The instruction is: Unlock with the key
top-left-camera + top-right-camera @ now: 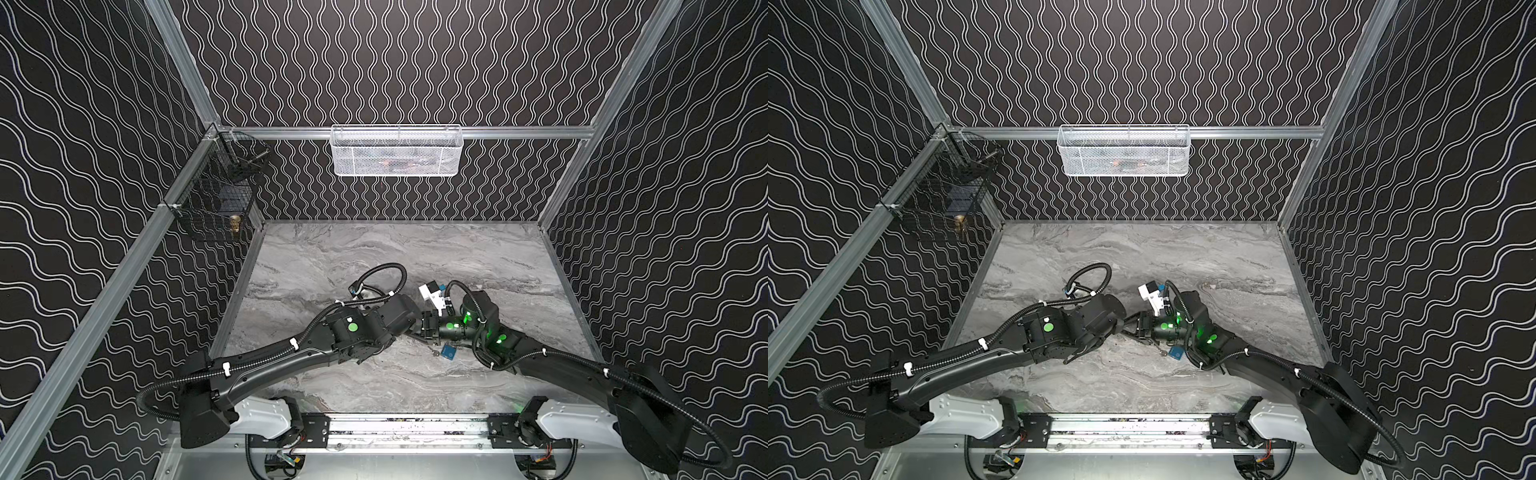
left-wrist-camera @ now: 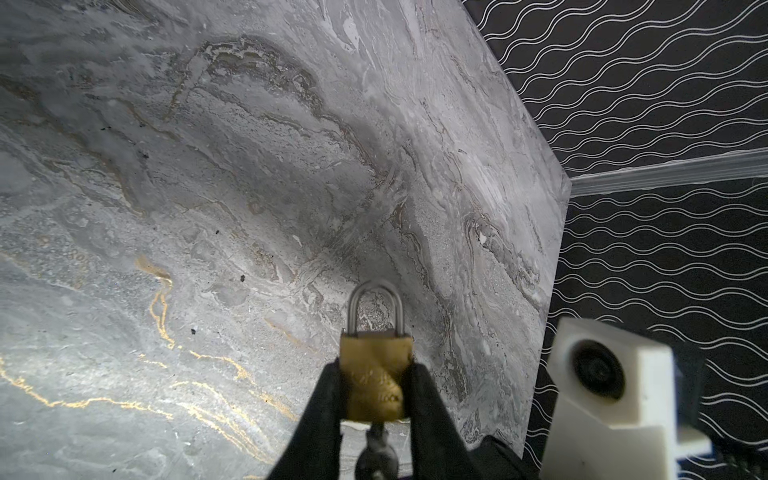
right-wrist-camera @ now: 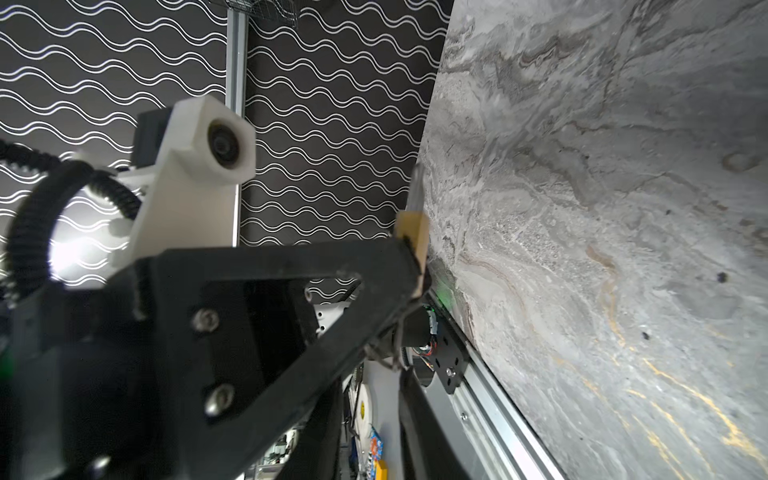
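A brass padlock (image 2: 374, 353) shows in the left wrist view, both legs of its steel shackle (image 2: 376, 307) down in the body. My left gripper (image 2: 376, 372) is shut on the padlock's sides and holds it well above the marble. A dark key (image 2: 376, 451) sticks out of the padlock's underside. In both top views a blue tag (image 1: 449, 353) (image 1: 1175, 354) lies on the table below the two wrists. My right gripper (image 3: 374, 399) faces the left one from close by; its jaws stand apart with nothing between them. In a top view the two grippers (image 1: 415, 330) (image 1: 427, 332) meet mid-table and hide the padlock.
A white mesh basket (image 1: 397, 151) hangs on the back rail. A black wire basket (image 1: 216, 199) with a small brass object (image 1: 235, 224) hangs in the back left corner. Patterned walls close in the grey marble table (image 1: 415, 257) on three sides. The arms' mounting rail (image 1: 407, 432) runs along the front.
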Tool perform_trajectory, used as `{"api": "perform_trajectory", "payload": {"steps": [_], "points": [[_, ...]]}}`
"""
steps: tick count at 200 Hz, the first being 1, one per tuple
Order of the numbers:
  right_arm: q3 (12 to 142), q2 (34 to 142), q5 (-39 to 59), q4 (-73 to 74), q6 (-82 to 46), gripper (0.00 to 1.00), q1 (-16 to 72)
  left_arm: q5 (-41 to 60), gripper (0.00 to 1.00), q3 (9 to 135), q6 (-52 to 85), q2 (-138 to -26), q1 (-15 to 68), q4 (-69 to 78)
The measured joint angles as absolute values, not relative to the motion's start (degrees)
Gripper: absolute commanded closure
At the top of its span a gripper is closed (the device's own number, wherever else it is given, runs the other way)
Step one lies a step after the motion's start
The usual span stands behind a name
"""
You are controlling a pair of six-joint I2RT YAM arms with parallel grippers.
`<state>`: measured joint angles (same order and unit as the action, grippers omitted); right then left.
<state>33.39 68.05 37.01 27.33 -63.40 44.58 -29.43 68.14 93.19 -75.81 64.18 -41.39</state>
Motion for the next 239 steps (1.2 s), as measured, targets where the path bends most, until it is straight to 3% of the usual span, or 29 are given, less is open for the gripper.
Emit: {"api": "perform_trajectory", "payload": {"steps": [27, 105, 187, 239], "points": [[33.3, 65.9, 35.8, 25.2, -62.3, 0.70, 44.6, -30.0, 1.00, 69.0, 93.3, -76.6, 64.1, -41.7], [30.7, 65.3, 30.3, 28.3, -67.4, 0.79, 44.7, -29.7, 1.00, 67.9, 94.3, -76.9, 64.1, -41.9], [30.1, 66.8, 26.2, 29.0, -69.5, 0.78, 46.4, -28.3, 1.00, 67.1, 94.5, -77.0, 63.6, -42.1], [28.4, 64.8, 25.5, 29.5, -69.6, 0.82, 47.9, -26.8, 1.00, 67.0, 94.5, -77.1, 63.4, -40.9]]}}
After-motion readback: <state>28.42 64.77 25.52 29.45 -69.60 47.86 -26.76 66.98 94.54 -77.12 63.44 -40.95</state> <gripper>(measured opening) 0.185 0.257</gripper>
